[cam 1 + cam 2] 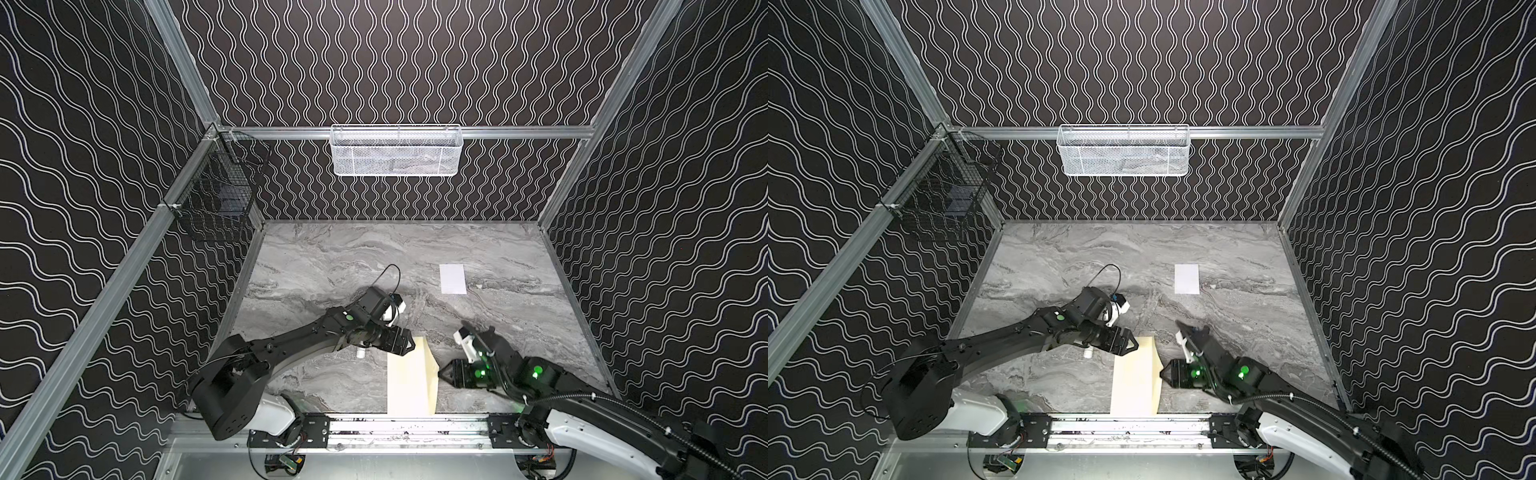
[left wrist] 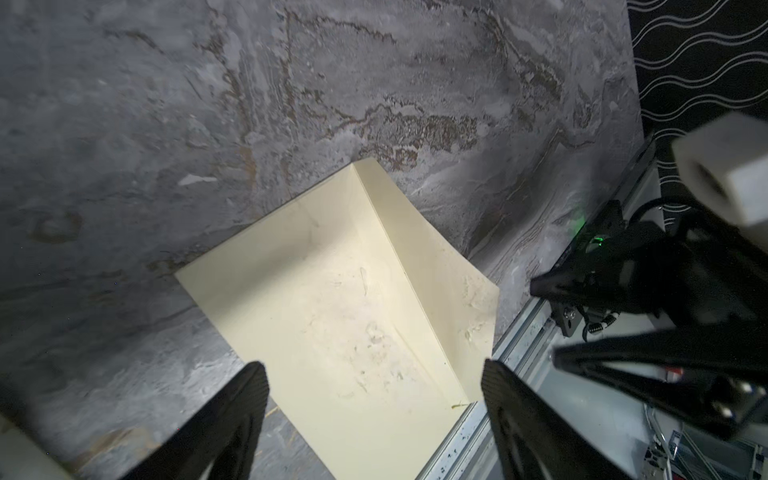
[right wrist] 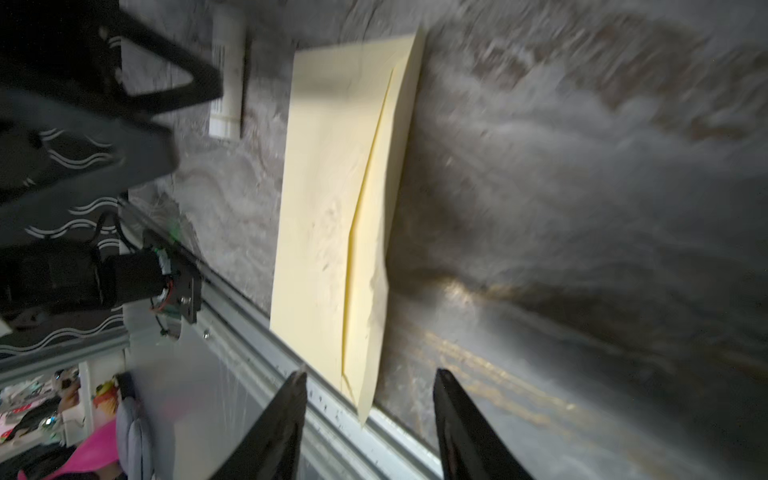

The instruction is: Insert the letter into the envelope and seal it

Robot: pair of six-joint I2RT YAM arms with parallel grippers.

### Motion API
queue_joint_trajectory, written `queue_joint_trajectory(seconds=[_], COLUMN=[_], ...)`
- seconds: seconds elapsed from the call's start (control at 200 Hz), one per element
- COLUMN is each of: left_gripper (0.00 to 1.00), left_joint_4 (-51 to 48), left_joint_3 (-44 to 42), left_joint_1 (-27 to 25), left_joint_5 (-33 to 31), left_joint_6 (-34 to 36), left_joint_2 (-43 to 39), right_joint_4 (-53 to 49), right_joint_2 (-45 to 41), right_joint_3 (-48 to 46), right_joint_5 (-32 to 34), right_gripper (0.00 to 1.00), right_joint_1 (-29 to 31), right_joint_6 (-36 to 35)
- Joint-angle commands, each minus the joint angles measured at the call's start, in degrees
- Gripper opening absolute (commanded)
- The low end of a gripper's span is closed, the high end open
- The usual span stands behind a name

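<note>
The cream envelope [image 1: 409,380] [image 1: 1136,380] lies lengthwise at the table's front edge, its near end on the rail. Its long flap [image 2: 419,249] [image 3: 372,249] is half lifted along the right side. The white letter [image 1: 453,279] [image 1: 1187,279] lies flat farther back, right of centre, away from both arms. My left gripper [image 1: 409,347] [image 1: 1133,345] hovers over the envelope's far end, open, with only the envelope [image 2: 332,311] below it [image 2: 374,365]. My right gripper [image 1: 441,371] [image 1: 1163,373] is open at the flap's edge, the envelope's corner [image 3: 361,399] just ahead of it [image 3: 372,373].
A small white stick [image 1: 360,353] [image 1: 1088,353] [image 3: 227,70] lies left of the envelope under the left arm. The metal rail [image 1: 407,428] runs along the front. A white mesh basket [image 1: 397,151] hangs on the back wall and a black wire basket [image 1: 216,195] on the left.
</note>
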Motion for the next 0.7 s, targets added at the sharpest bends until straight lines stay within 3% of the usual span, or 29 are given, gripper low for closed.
queue_joint_trajectory(seconds=[0.0,0.105,0.23,0.455,0.696], left_gripper=[0.82,0.82,0.81,0.77,0.76], left_joint_4=[0.08,1.16,2.07,4.74,6.07], left_joint_3=[-0.37,0.15,0.71,1.1,-1.06], left_joint_1=[-0.33,-0.28,-0.3,-0.53,-0.47], left_joint_5=[-0.05,-0.74,-0.88,0.67,1.56], left_joint_6=[-0.31,-0.21,0.36,-0.16,-0.25], left_joint_2=[1.56,2.75,4.85,8.52,9.57], right_joint_4=[3.62,5.7,8.52,13.53,16.6], right_joint_2=[0.55,5.83,12.66,18.36,17.6], right_joint_3=[-1.46,-0.83,-0.42,-0.79,-3.29], right_joint_5=[9.24,10.9,10.1,8.93,8.02], right_gripper=[0.52,0.52,0.51,0.34,0.18], right_joint_1=[7.58,12.77,14.19,14.27,14.18], right_joint_6=[14.22,15.18,14.17,13.28,14.71])
